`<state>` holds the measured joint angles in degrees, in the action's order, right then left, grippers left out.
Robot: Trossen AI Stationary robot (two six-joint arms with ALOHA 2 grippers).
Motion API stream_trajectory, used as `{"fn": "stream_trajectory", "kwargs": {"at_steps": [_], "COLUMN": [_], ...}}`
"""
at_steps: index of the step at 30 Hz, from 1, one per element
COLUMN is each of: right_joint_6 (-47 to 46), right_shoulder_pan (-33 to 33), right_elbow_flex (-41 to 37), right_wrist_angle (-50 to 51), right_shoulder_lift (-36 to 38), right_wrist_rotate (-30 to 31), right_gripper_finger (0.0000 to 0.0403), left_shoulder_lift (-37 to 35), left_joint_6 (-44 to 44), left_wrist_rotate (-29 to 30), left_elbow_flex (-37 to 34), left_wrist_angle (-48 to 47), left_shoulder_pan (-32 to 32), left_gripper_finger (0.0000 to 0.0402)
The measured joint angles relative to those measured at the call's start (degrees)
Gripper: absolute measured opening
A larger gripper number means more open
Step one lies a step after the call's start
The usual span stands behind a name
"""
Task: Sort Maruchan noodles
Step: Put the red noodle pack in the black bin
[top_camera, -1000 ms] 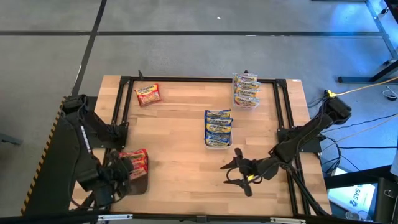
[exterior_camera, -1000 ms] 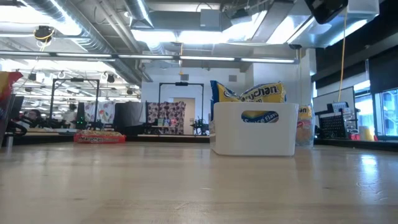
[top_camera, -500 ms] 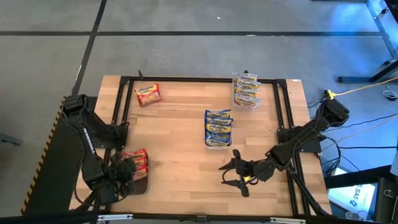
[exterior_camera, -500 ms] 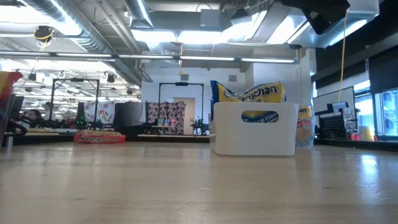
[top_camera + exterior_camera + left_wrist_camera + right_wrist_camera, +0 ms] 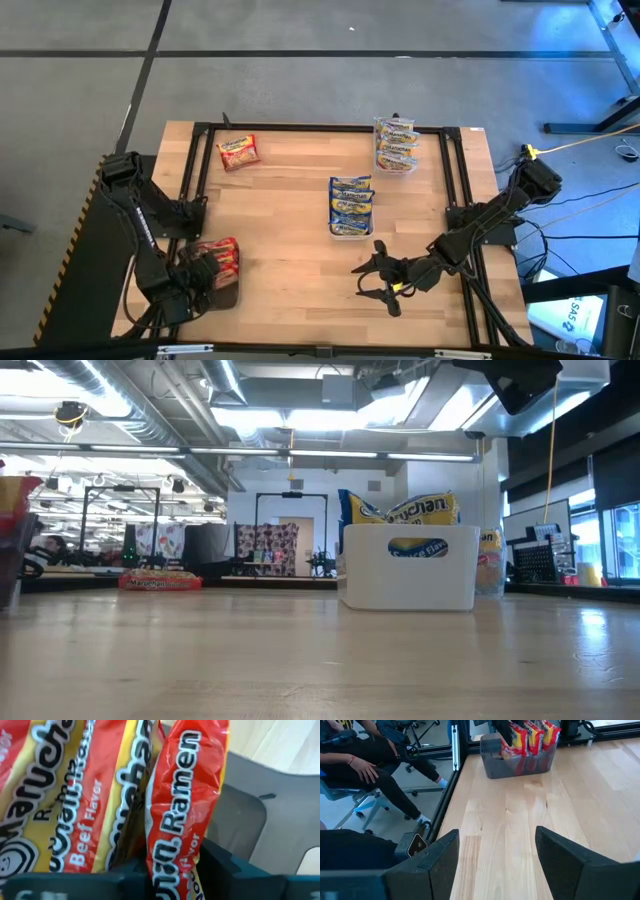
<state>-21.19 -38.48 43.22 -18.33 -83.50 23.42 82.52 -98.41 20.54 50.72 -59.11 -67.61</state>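
Note:
Red-bordered Maruchan packets [image 5: 220, 258] stand on edge in a grey bin [image 5: 222, 292] near the table's near left corner. My left gripper [image 5: 197, 272] hovers over that bin, opening around one red packet [image 5: 185, 795] beside the standing ones [image 5: 75, 805]. One more red packet [image 5: 237, 152] lies flat at the far left. Blue-bordered packets fill a white tray [image 5: 350, 207], which also shows in the low view [image 5: 410, 565]. Orange-bordered packets sit in a clear tub [image 5: 395, 145]. My right gripper [image 5: 375, 275] hangs open over bare wood near the near edge. My left gripper is letting go of the red packet, its two fingers opening around one short end [image 5: 172, 852]. The packet stretches away from the fingers, alongside the other packets in the grey bin. Whether its far end rests on the bin floor is hidden.
Black frame rails [image 5: 195, 170] run along the table's left, far and right sides. A person sits beyond the table's near side. Bare wood [image 5: 290, 250] lies between the grey bin, the white tray and my right gripper.
My left arm has lowered, keeping its gripper at the grey bin. My right gripper has barely moved.

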Motion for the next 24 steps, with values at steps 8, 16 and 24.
{"fn": "stream_trajectory", "kwargs": {"at_steps": [8,16,24], "right_joint_6": [0.01,0.36,0.66], "right_shoulder_pan": [0.00,0.00,0.01], "right_elbow_flex": [0.00,0.00,0.00], "right_wrist_angle": [-0.02,-0.02,0.54], "right_shoulder_lift": [0.00,0.01,0.02], "right_wrist_rotate": [-0.03,-0.04,0.49], "right_gripper_finger": [0.0233,0.0233,0.0233], "left_shoulder_lift": [-0.32,-3.88,-7.15], "left_joint_6": [1.41,2.72,-0.47], "left_wrist_rotate": [-5.54,0.53,31.75], "left_elbow_flex": [2.60,13.08,20.60], "left_wrist_angle": [-3.82,-16.15,-11.58], "left_shoulder_pan": [2.24,4.87,11.76], "left_gripper_finger": [0.0144,0.0142,0.0142]}}
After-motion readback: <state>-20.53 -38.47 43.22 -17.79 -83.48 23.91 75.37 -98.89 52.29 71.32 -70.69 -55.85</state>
